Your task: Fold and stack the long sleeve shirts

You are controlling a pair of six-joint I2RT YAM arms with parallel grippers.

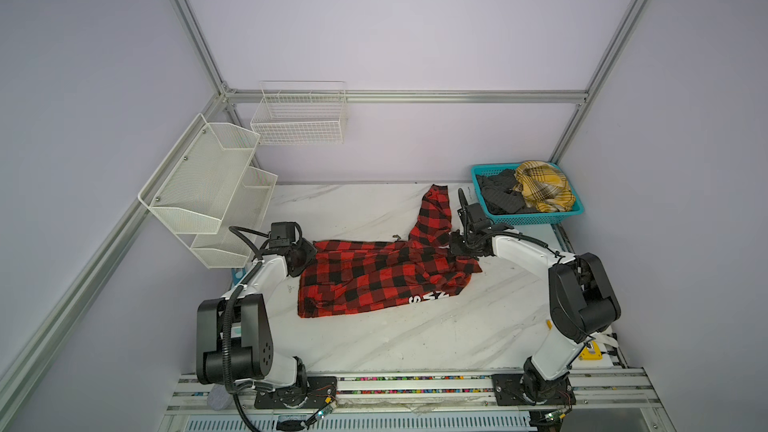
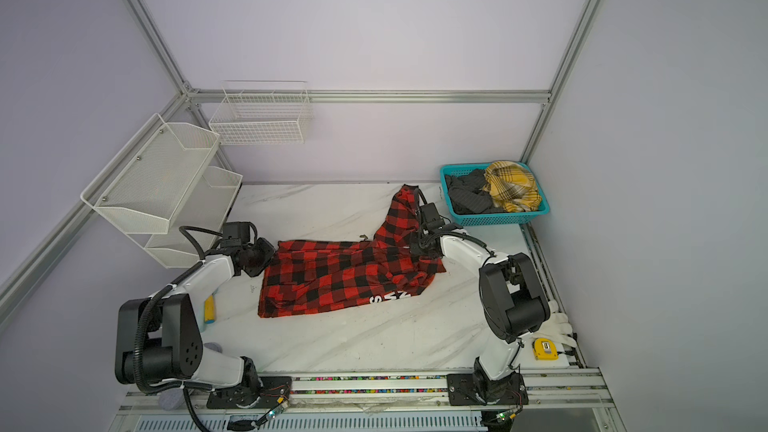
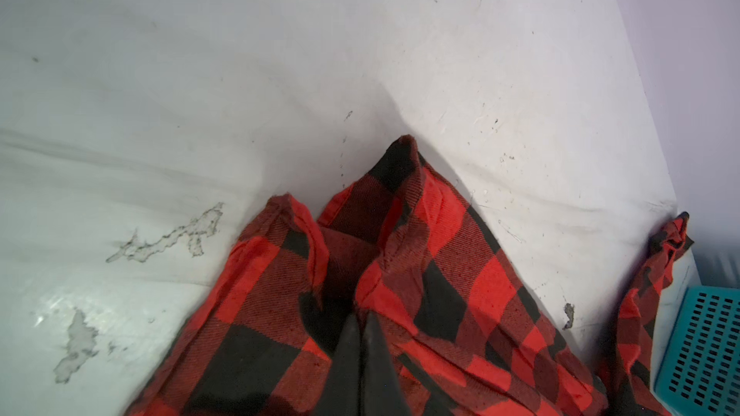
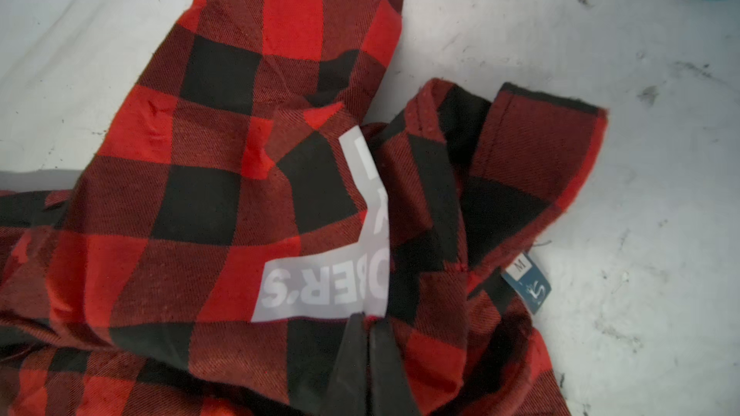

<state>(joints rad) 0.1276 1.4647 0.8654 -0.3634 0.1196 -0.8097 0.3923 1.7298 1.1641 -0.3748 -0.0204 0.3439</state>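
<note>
The red-and-black check shirt lies spread and creased on the white table, one sleeve reaching toward the back. White block letters show near its front edge. My left gripper is shut on the shirt's left end, where the cloth bunches up to its tips. My right gripper is shut on the cloth near the collar and its size label. A mustard plaid shirt and a dark grey one sit crumpled in the basket.
A teal basket stands at the back right corner. White mesh shelves and a wire basket hang at the back left. A yellow tape measure lies at the right edge, a yellow-and-blue object by the left arm.
</note>
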